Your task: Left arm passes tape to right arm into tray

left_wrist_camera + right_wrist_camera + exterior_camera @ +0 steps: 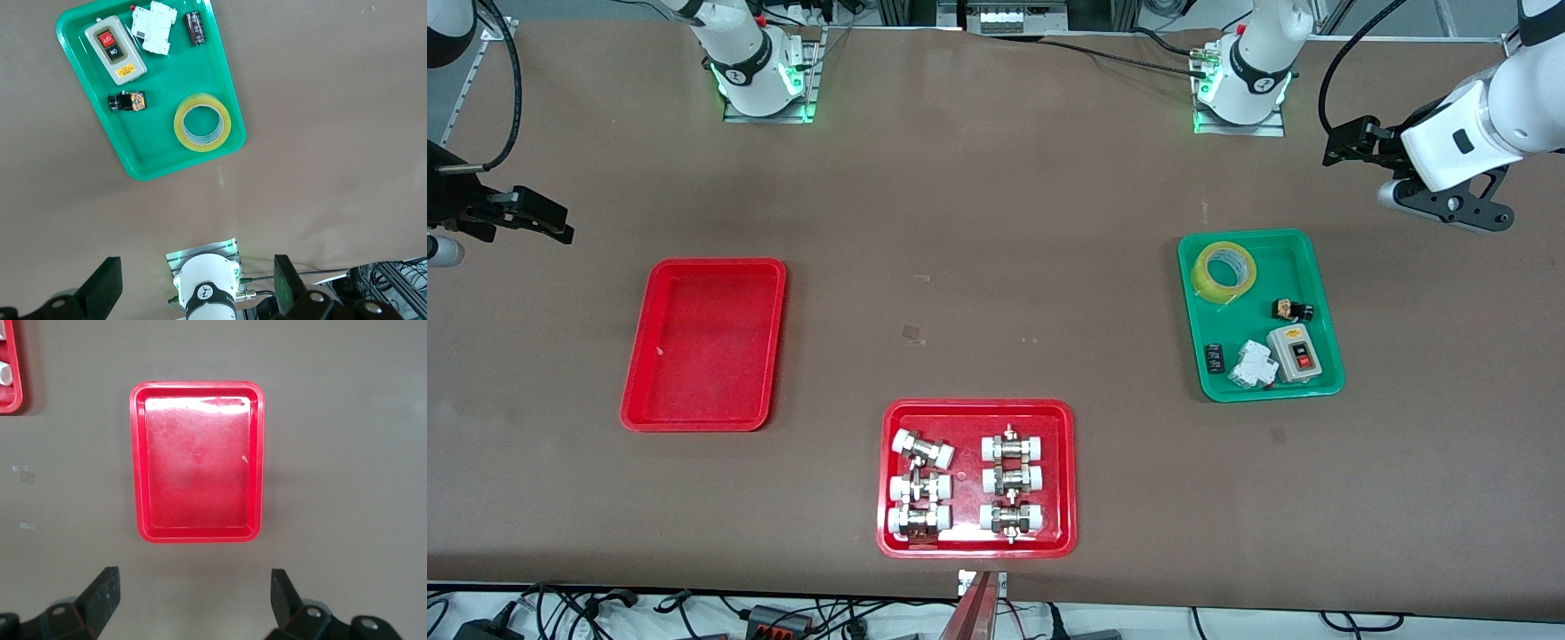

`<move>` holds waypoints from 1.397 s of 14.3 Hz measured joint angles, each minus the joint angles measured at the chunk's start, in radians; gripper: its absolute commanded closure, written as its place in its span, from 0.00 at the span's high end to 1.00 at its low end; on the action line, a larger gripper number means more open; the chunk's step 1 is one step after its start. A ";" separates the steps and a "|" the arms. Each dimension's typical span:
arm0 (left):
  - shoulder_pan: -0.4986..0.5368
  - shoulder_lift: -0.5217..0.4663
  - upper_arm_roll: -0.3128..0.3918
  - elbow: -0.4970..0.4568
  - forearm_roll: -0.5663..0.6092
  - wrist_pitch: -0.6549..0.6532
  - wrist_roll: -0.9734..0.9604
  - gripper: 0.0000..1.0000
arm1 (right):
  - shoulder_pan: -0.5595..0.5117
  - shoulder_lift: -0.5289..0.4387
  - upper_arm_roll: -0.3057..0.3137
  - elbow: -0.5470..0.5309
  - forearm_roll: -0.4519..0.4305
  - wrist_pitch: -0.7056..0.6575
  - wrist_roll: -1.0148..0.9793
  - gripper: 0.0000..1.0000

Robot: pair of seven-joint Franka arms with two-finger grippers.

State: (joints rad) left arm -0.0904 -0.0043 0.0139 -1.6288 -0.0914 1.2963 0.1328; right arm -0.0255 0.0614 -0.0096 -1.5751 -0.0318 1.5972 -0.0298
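Tape [1224,271] lies flat in green tray [1323,311], toward left arm's table end. Left gripper [197,293] & right gripper [193,600] spread, empty. Risk: flat roll slips fingers; handover drop short of red tray [639,369].

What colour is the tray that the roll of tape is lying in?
Green. The tape lies in the green tray, clearest in the left wrist view.

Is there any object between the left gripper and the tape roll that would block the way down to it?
Nothing visible blocks it. The tape lies flat in the green tray, uncovered, apart from the small parts nearer the front camera. The left gripper hangs open over bare table beside that tray. The right gripper waits, open, near the red tray.
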 measured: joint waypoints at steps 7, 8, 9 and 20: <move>0.000 0.000 0.000 0.000 0.000 0.000 0.000 1.00 | 0.000 -0.005 0.000 -0.006 0.000 0.016 0.000 1.00; 0.000 0.000 0.000 0.000 0.000 0.000 0.001 1.00 | 0.000 -0.005 0.000 -0.008 0.000 0.016 0.000 1.00; 0.000 0.000 0.000 0.000 0.000 0.000 0.001 1.00 | 0.000 -0.005 0.001 -0.010 0.000 0.016 0.000 1.00; 0.000 0.000 -0.001 0.000 0.000 0.000 0.004 1.00 | 0.017 -0.002 0.006 -0.012 0.000 0.014 0.000 1.00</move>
State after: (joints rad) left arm -0.0908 -0.0043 0.0133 -1.6288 -0.0914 1.2963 0.1366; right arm -0.0085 0.0592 -0.0036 -1.5869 -0.0313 1.6115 -0.0298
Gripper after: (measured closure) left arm 0.000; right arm 0.000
